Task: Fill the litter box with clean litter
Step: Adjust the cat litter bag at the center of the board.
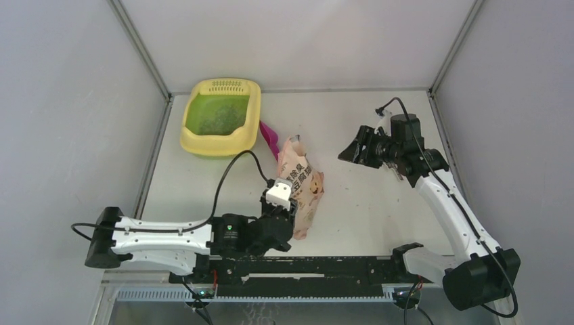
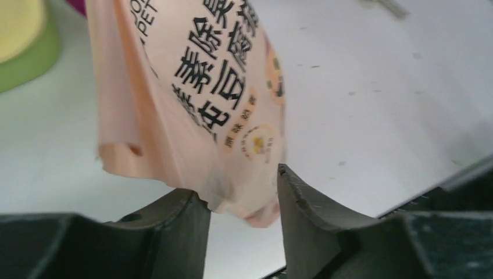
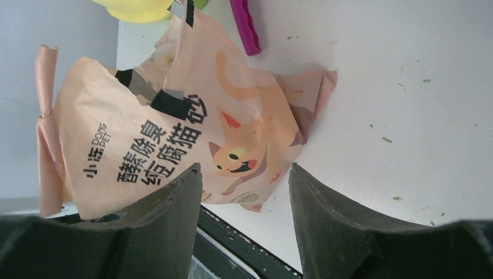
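The pale yellow litter box (image 1: 220,115) stands at the back left, with clean litter (image 1: 218,116) speckling its green floor. A corner of the litter box (image 2: 20,35) shows in the left wrist view, and its yellow edge (image 3: 139,7) in the right wrist view. A peach printed bag (image 1: 302,181) stands on the table in front of it. My left gripper (image 1: 292,215) is at the bag's near end. In the left wrist view the left gripper (image 2: 241,186) is open, the bag (image 2: 197,99) corner loose between its tips. My right gripper (image 1: 347,152) hovers to the bag's right; the right gripper (image 3: 244,168) is open and empty.
A magenta scoop (image 1: 269,137) lies between the box and the bag, and the scoop (image 3: 247,26) also shows in the right wrist view. Stray granules dot the white table (image 1: 379,196). A black rail (image 1: 304,267) runs along the near edge. Grey walls enclose three sides.
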`<state>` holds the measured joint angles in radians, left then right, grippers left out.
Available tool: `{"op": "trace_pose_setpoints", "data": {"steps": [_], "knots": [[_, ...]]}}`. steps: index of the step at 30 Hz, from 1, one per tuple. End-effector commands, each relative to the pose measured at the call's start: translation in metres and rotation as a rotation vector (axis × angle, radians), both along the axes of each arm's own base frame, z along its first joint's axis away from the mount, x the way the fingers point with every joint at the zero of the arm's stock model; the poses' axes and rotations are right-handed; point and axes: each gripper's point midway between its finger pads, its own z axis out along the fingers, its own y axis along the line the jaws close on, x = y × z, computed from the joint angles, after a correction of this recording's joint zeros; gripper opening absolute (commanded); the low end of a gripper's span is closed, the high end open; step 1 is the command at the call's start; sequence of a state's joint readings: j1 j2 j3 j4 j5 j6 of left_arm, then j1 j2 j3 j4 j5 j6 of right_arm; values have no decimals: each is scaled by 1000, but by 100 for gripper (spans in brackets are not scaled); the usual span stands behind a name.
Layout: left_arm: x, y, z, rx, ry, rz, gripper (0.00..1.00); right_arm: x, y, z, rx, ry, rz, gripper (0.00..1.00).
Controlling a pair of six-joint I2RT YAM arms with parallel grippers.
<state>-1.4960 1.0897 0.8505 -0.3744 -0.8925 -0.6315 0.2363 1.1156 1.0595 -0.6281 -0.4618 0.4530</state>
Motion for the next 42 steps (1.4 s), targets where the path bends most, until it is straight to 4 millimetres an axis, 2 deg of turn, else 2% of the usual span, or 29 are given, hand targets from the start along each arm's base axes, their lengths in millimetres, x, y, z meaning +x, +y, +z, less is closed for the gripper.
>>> {"op": "trace_pose_setpoints", "data": {"steps": [1,5,7,8,12,15,18,24,27,28,32,38,42], "knots": [[19,33,28,-51,-98,271,43,5,0,11,19,-73,33,64],[28,59,42,-116,-159,394,18,6,-4,11,22,-76,28,64],[30,62,51,-131,-192,394,3,7,-5,10,30,-77,30,64],[31,61,56,-140,-204,380,0,7,-6,9,34,-75,32,64],[24,44,79,-299,-200,194,0,8,-10,3,35,-71,27,63],[27,48,90,-409,-166,115,0,9,-10,0,70,-74,33,63],[26,51,91,-430,-159,50,0,12,-6,-3,105,-94,68,62],[27,68,92,-470,-143,0,0,34,7,-4,149,-205,152,59],[27,76,89,-474,-133,-3,0,51,19,-7,207,-292,221,58],[28,84,83,-465,-126,10,0,64,29,-18,257,-305,267,57],[29,92,75,-460,-121,29,0,87,38,-33,306,-333,291,54],[31,110,61,-435,-119,72,0,103,60,-38,430,-424,391,53],[31,125,55,-436,-120,112,1,103,80,-38,488,-465,495,55]]}}
